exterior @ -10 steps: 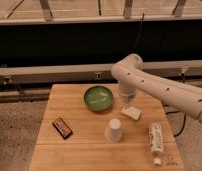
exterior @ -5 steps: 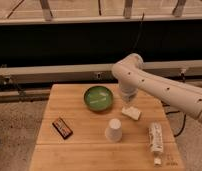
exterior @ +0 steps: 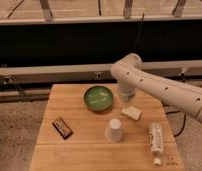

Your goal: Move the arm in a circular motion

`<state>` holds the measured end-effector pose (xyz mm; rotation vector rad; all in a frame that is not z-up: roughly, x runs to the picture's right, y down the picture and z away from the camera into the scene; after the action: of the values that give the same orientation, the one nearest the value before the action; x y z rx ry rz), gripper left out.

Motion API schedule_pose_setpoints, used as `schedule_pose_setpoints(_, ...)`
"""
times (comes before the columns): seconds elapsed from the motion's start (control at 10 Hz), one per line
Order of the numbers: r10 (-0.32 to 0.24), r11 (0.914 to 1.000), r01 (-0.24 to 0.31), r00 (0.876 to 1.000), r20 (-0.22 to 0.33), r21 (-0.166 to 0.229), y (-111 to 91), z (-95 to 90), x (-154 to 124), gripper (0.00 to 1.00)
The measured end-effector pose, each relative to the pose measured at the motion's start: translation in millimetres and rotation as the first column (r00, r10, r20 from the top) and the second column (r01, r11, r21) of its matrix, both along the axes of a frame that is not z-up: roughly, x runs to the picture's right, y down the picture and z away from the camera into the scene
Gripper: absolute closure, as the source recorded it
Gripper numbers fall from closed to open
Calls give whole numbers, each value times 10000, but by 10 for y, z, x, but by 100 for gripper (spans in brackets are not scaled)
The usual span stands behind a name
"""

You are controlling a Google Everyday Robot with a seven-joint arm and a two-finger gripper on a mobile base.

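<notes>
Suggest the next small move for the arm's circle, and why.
Probably sweep the arm a little along a level arc, keeping height: the gripper hangs beside the green bowl, well above the table top, so staying level avoids contact.

From my remote station this reads as a robotics lab or test bay, not a home. A bare wooden table (exterior: 74, 115) stands alone on a speckled hard floor (exterior: 14, 130). Behind its far edge run a pale metal rail (exterior: 54, 70), a long dark panel (exterior: 54, 42) and a loose cable (exterior: 140, 27), with metal uprights (exterior: 45, 9) above. The arm (exterior: 159, 87) reaches in over the right edge, and its gripper (exterior: 127, 99) hangs near the far right part of the worktop. The props look staged: a green bowl (exterior: 98, 97) toward the far edge, a paper cup (exterior: 114, 130) mid-table and a bottle (exterior: 155, 137) lying by the near right corner.
</notes>
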<state>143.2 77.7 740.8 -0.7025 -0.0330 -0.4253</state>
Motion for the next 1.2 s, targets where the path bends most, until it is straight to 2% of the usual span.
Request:
schedule_pose_setpoints(0.2, 443, 9980, -440, 9990, 50, -465, 20, -122, 35, 97)
schedule_pose_setpoints(0.4, 919, 9933, -930, 9956, -197, -688, 53, -211, 210, 97)
schedule_pose_setpoints(0.6, 1682, 9811, -1731, 9839, -610, -864, 56, -237, 565, 97)
schedule_pose_setpoints(0.8, 2323, 9646, -2423, 9676, -995, -1040, 37, -182, 869, 97)
schedule_pose_setpoints(1.0, 2489, 9585, -2617, 9617, -1152, -1136, -25, -78, 1032, 97)
schedule_pose_setpoints(1.2, 2499, 9566, -2642, 9608, -1204, -1226, -159, 100, 1021, 97)
